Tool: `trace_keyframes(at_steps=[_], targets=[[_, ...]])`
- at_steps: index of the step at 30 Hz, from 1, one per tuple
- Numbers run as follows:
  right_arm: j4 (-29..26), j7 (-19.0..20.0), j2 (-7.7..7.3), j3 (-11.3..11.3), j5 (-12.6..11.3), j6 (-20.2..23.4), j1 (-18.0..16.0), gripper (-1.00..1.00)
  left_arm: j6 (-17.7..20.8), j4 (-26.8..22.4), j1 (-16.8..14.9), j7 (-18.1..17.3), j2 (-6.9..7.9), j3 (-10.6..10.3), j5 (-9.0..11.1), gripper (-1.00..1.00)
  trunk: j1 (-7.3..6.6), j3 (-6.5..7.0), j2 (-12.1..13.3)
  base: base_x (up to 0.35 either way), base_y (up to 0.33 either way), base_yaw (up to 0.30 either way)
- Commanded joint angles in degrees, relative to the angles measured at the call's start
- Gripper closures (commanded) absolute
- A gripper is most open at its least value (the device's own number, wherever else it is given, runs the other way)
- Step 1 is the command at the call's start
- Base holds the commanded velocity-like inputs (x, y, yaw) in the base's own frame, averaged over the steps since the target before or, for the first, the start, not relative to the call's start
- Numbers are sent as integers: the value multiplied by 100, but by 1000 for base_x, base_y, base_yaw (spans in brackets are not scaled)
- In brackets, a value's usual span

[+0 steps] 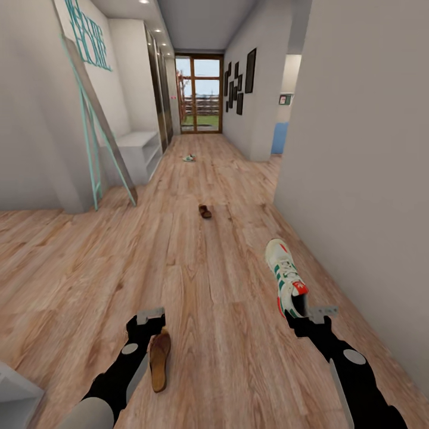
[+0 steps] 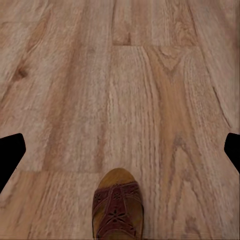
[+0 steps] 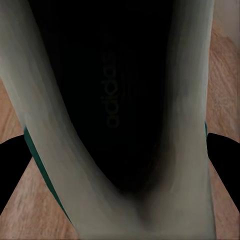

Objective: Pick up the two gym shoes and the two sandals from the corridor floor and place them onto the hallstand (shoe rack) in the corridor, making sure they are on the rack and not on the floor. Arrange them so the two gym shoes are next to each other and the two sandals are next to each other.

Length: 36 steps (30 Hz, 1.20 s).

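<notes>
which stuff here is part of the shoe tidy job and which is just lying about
Part of the job:
- near gym shoe, at the right gripper
- far gym shoe
- sandal by the left gripper
- second sandal further down the corridor floor
- white low shelf unit

Just there:
- teal ladder
- black wall frames
- glass door

Two sneakers are counted: one near sneaker held in the right gripper, one far sneaker on the wood floor (image 1: 89, 256) down the corridor. Two sandals are tallied as well: a near sandal (image 1: 159, 360) and a far sandal (image 1: 205, 211). Two robot arms are seen, a left arm (image 1: 122, 372) and a right arm (image 1: 351, 375). One pale shelf unit (image 1: 140, 152) is noted, and one glazed door (image 1: 199, 93) at the corridor's end.
</notes>
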Motion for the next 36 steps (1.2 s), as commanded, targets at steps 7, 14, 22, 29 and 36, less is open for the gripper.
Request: trace_keyframes(at_steps=[7,14,22,29,36], targets=[[-10,60,6,-20,55,39,-4,100,-65,2,7,15,-3,10,3,-100,1,-5,-2,232,-203,5],[-6,61,6,-16,49,41,-4,100,-76,9,8,15,3,10,3,-100,1,-5,-2,226,-211,131],[-4,61,6,-11,49,42,-4,100,-79,11,8,12,5,10,9,-100,1,-5,-2,232,-195,253],[18,58,13,-10,48,42,-4,100,-76,2,8,-17,1,3,11,-100,1,-11,-2,112,-46,269],[-42,58,10,-21,48,99,-4,100,43,-61,0,-66,20,-438,-13,-100,1,-23,-2,8,-3,103]])
